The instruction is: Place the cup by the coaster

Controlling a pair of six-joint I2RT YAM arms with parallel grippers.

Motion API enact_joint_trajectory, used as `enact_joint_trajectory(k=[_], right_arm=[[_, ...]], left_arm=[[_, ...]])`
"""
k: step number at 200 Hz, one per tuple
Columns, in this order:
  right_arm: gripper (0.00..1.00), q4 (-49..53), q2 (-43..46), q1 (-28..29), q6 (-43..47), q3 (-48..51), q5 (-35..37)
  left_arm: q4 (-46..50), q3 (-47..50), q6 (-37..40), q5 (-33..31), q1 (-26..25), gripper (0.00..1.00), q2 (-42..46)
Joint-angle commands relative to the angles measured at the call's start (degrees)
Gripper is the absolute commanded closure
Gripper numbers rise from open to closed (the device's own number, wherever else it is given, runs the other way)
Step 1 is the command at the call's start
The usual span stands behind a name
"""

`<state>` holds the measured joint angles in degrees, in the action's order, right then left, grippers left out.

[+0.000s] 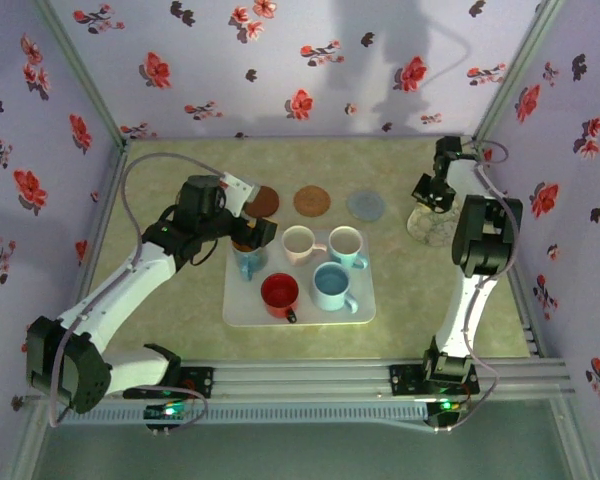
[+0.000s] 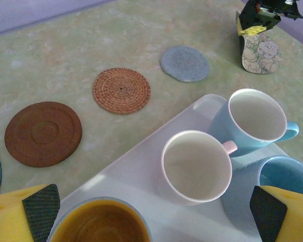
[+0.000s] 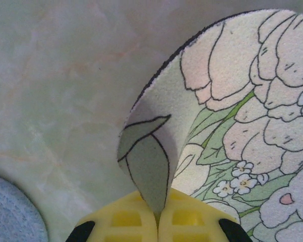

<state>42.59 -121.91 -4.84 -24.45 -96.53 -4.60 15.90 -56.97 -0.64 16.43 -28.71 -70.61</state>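
The cup (image 2: pixel 98 224), at the lower left of the left wrist view on the tray (image 2: pixel 136 171), is seen upright, mouth up, long axis vertical (handle hidden), under the left gripper (image 2: pixel 154 217), which is spread wide and holds nothing. It is judged stiff, glazed, slippery and breakable, best pinched across the rim wall. The coaster (image 3: pixel 232 126) is clamped by its edge in the closed right gripper (image 3: pixel 156 222)
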Motion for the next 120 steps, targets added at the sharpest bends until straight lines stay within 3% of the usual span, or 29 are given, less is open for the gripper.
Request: enact_joint_trajectory(k=[1,120], right_arm=[[0.97,1.52,-2.33,0.6,0.88,-3.58,-1.02],[0.93,3.96,-10.31,1.74,1.86,-13.21,-3.71]], left_arm=[[1.61,-2.08,1.33,-0.9,0.2,0.0,-0.58],[2.1,-3.23,-0.45,-1.78,0.22,0.0,-1.97]])
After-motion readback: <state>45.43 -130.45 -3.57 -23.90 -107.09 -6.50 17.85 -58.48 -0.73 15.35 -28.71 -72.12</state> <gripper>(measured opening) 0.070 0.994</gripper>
